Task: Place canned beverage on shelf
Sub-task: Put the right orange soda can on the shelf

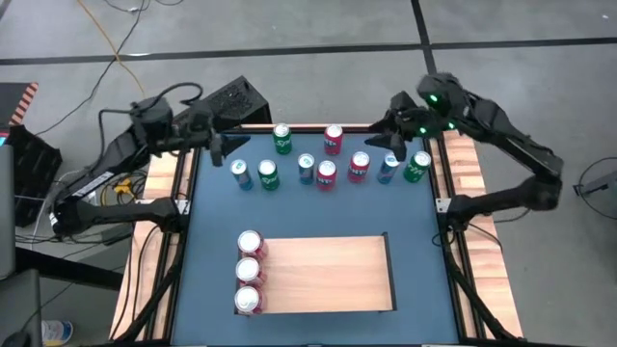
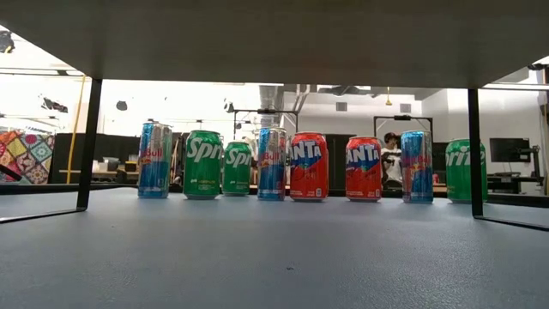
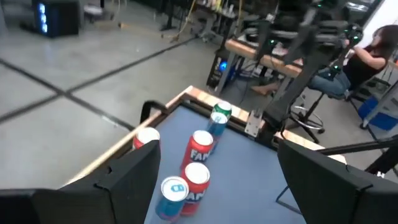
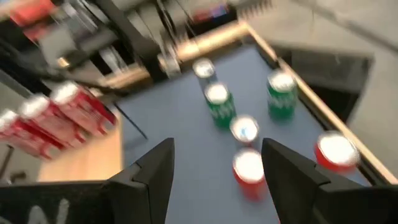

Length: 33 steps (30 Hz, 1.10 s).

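High view: the left gripper point(image 1: 217, 145) reaches in from the table's left rear corner, above the blue tabletop point(image 1: 212, 207), fingers spread and empty. Three red cans point(image 1: 249, 271) stand in a row on the left end of the flat pale tan wooden shelf point(image 1: 328, 275). Behind it, loose red, green and blue cans point(image 1: 326, 173) stand scattered. The right gripper point(image 1: 395, 137) hangs over the right rear cans, fingers apart, holding nothing.

Pale tan shelf point(image 1: 328, 275) holds red cans point(image 1: 250, 271) (blue tabletop point(image 1: 318, 207) beneath).
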### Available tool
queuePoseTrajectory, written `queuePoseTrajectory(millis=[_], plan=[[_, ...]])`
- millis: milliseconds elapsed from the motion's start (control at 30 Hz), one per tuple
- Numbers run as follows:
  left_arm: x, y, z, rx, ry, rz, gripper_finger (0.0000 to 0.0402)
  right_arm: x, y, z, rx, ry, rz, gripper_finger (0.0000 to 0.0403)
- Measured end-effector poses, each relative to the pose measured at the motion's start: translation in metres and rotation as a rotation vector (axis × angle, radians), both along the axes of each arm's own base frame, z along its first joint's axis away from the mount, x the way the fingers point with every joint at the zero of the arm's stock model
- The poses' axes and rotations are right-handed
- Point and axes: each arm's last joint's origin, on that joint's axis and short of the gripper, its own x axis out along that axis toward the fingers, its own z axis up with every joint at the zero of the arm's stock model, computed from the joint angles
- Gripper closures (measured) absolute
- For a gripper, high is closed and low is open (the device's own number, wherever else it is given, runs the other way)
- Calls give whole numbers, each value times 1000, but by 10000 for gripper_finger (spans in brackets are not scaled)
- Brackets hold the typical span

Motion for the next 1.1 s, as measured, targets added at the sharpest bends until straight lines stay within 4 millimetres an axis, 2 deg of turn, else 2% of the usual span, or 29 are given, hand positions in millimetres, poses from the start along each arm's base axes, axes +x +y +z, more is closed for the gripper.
queuePoseTrajectory(millis=[100, 233, 367, 533, 667, 833, 1100], plan=[[5, 5, 1, -73, -15, 15, 93, -8, 16, -3, -80, -145, 59, 175], [-2, 1, 11, -110, -83, 22, 93, -29, 36, -3, -202, -329, 110, 175], [-14, -6, 29, -44, -183, 15, 93, -54, 44, -2, -257, -450, 27, 175], [-22, -11, 40, 18, -270, 29, 93, -71, 48, 1, -280, -494, -52, 175], [-23, -11, 46, -15, -352, 36, 93, -74, 49, 10, -324, -575, -54, 175], [-23, -11, 45, -35, -348, 25, 93, -76, 50, 17, -321, -651, -56, 175], [-22, -12, 43, -130, -363, 0, 93, -71, 48, 7, -330, -542, -43, 175]])
